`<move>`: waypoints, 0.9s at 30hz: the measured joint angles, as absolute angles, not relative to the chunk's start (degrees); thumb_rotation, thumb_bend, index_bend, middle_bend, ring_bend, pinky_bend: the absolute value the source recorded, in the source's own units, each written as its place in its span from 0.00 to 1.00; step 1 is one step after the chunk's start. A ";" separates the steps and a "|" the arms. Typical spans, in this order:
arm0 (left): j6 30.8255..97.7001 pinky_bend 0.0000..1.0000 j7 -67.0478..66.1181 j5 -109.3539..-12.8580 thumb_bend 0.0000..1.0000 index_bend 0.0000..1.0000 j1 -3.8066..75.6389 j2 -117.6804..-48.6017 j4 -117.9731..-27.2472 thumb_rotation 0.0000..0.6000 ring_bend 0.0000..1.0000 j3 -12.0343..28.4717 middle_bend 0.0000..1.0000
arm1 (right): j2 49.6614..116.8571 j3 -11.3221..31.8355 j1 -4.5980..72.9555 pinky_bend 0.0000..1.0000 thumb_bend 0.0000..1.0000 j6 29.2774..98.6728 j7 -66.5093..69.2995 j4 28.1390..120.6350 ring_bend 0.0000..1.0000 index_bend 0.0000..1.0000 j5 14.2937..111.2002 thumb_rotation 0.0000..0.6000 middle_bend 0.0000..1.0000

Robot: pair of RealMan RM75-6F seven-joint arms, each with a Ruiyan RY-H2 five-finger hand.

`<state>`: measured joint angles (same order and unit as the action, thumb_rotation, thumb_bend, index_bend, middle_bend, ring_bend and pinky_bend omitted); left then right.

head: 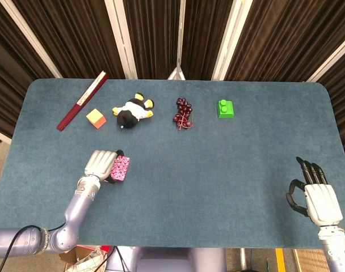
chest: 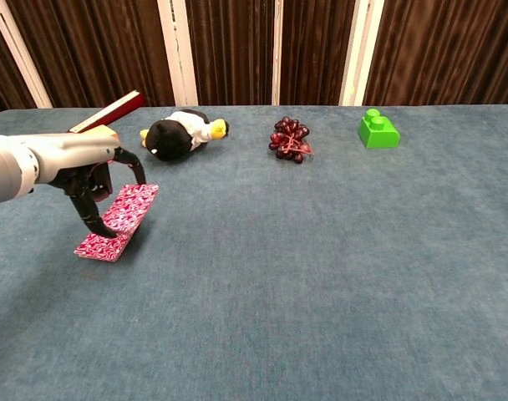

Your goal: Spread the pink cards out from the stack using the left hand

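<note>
Our left hand's fingers [chest: 93, 215] curl down black over the pink cards [chest: 120, 220], thumb on the near side of the stack, a finger arched toward its far side. The cards make a long slanted strip, some lifted above the blue-green table [chest: 337, 251], the rest still on it, near end lowest, far end just under the palm. The fingers hold the lifted cards. From the head view the left hand [head: 101, 164] covers the stack's left half, with pink cards [head: 121, 168] showing at its right. Our right hand [head: 315, 195] hovers above the table's near right corner, fingers straight and apart, holding nothing. Along the far side lie a red box [head: 81, 101], an orange cube [head: 96, 118], a plush penguin [head: 133, 110], dark grapes [head: 183, 113] and a green brick [head: 226, 108].
</note>
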<state>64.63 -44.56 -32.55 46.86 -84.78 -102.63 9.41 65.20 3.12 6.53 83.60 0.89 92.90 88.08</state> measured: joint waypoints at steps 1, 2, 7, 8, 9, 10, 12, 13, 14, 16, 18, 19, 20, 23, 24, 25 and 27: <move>64.81 0.95 -44.55 -32.98 0.31 0.42 46.99 -84.74 -103.55 1.00 0.84 9.39 0.89 | 65.24 3.12 6.55 0.07 0.41 83.59 0.85 92.90 0.00 0.00 88.09 1.00 0.00; 64.94 0.95 -44.61 -33.24 0.31 0.41 47.13 -84.80 -104.19 1.00 0.84 9.33 0.89 | 65.25 3.11 6.56 0.07 0.41 83.58 0.85 92.91 0.00 0.00 88.10 1.00 0.00; 65.70 0.95 -46.27 -33.39 0.31 0.40 48.30 -87.14 -105.84 1.00 0.84 8.45 0.89 | 65.27 3.16 6.56 0.07 0.41 83.68 1.16 92.89 0.00 0.00 88.10 1.00 0.00; 65.89 0.95 -46.63 -33.25 0.31 0.40 48.51 -87.75 -105.92 1.00 0.84 8.26 0.89 | 65.26 3.17 6.54 0.07 0.41 83.72 1.26 92.87 0.00 0.00 88.11 1.00 0.00; 66.06 0.95 -46.99 -33.09 0.31 0.39 48.72 -88.36 -105.97 1.00 0.84 8.06 0.89 | 65.25 3.19 6.54 0.07 0.41 83.73 1.35 92.87 0.00 0.00 88.12 1.00 0.00; 66.30 0.95 -47.49 -32.84 0.31 0.38 48.99 -89.20 -105.96 1.00 0.84 7.78 0.89 | 65.21 3.21 6.54 0.07 0.41 83.76 1.46 92.87 0.00 0.00 88.11 1.00 0.00; 66.64 0.95 -48.39 -32.46 0.29 0.36 49.40 -90.38 -105.84 1.00 0.84 7.24 0.88 | 65.18 3.24 6.51 0.07 0.41 83.85 1.64 92.86 0.00 0.00 88.10 1.00 0.00; 66.90 0.95 -49.06 -32.23 0.28 0.35 49.67 -91.14 -105.65 1.00 0.84 6.84 0.88 | 65.18 3.26 6.48 0.07 0.41 83.93 1.79 92.83 0.00 0.00 88.10 1.00 0.00; 67.11 0.95 -49.56 -32.04 0.25 0.32 49.85 -91.70 -105.48 1.00 0.84 6.52 0.87 | 65.16 3.25 6.44 0.07 0.41 84.00 1.87 92.81 0.00 0.00 88.12 1.00 0.00; 67.58 0.95 -50.68 -31.44 0.20 0.28 50.25 -92.72 -105.10 1.00 0.83 5.89 0.87 | 65.13 3.24 6.38 0.07 0.41 84.11 1.95 92.76 0.00 0.00 88.15 1.00 0.00; 68.05 0.95 -51.54 -30.88 0.17 0.24 50.53 -93.28 -104.83 1.00 0.83 5.44 0.87 | 65.12 3.24 6.34 0.07 0.41 84.22 1.99 92.72 0.00 0.00 88.21 1.00 0.00; 68.41 0.95 -51.92 -30.65 0.15 0.22 50.67 -93.50 -104.71 1.00 0.83 5.21 0.86 | 65.11 3.23 6.30 0.07 0.41 84.28 2.00 92.68 0.00 0.00 88.22 1.00 0.00; 68.67 0.95 -52.07 -30.55 0.14 0.20 50.73 -93.58 -104.67 1.00 0.83 5.17 0.86 | 65.10 3.22 6.28 0.07 0.41 84.29 2.00 92.64 0.00 0.00 88.22 1.00 0.00; 69.23 0.95 -51.88 -30.52 0.12 0.17 50.73 -93.43 -104.80 1.00 0.83 5.30 0.86 | 65.10 3.24 6.26 0.07 0.41 84.33 1.96 92.62 0.00 0.00 88.19 1.00 0.00; 69.32 0.95 -51.74 -30.61 0.12 0.16 50.69 -93.27 -104.91 1.00 0.83 5.34 0.86 | 65.11 3.24 6.26 0.07 0.41 84.34 1.93 92.62 0.00 0.00 88.20 1.00 0.00; 69.42 0.95 -51.60 -30.70 0.11 0.15 50.63 -93.04 -105.06 1.00 0.83 5.39 0.86 | 65.12 3.23 6.25 0.07 0.41 84.35 1.90 92.62 0.00 0.00 88.22 1.00 0.00; 69.63 0.95 -51.38 -30.81 0.11 0.14 50.50 -92.61 -105.28 1.00 0.83 5.44 0.86 | 65.15 3.22 6.25 0.07 0.41 84.38 1.76 92.62 0.00 0.00 88.28 1.00 0.00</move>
